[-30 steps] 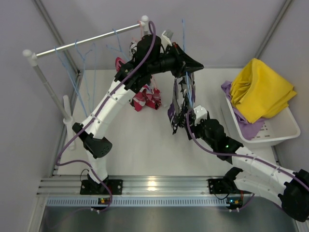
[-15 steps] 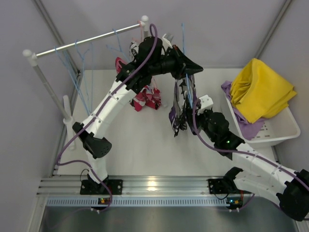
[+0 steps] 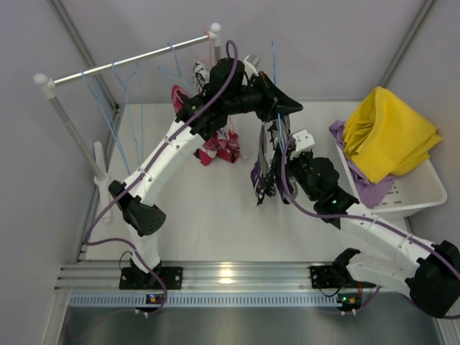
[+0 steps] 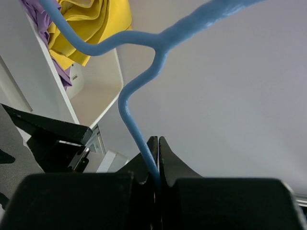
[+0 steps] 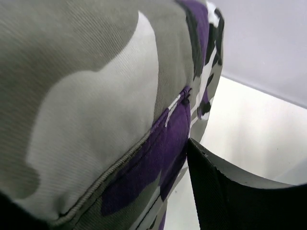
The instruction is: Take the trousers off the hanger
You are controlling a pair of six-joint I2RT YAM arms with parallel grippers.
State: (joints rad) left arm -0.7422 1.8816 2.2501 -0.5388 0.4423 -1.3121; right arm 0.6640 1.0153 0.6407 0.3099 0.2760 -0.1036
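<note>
Blue hanger (image 4: 139,125) is pinched tight in the left gripper (image 4: 157,152) and held aloft with the black-and-white print trousers (image 3: 267,169) draped from it, so the right gripper (image 3: 285,161), seemingly spread around that cloth, should next clamp and pull it free.

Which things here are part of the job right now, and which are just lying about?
In the job: blue hanger, pinched in the left gripper; printed trousers hanging on it; right gripper at the cloth.
Lying about: yellow trousers and lilac trousers in the white basket; pink-red trousers hanging from the rail; rail with bare hangers.
</note>
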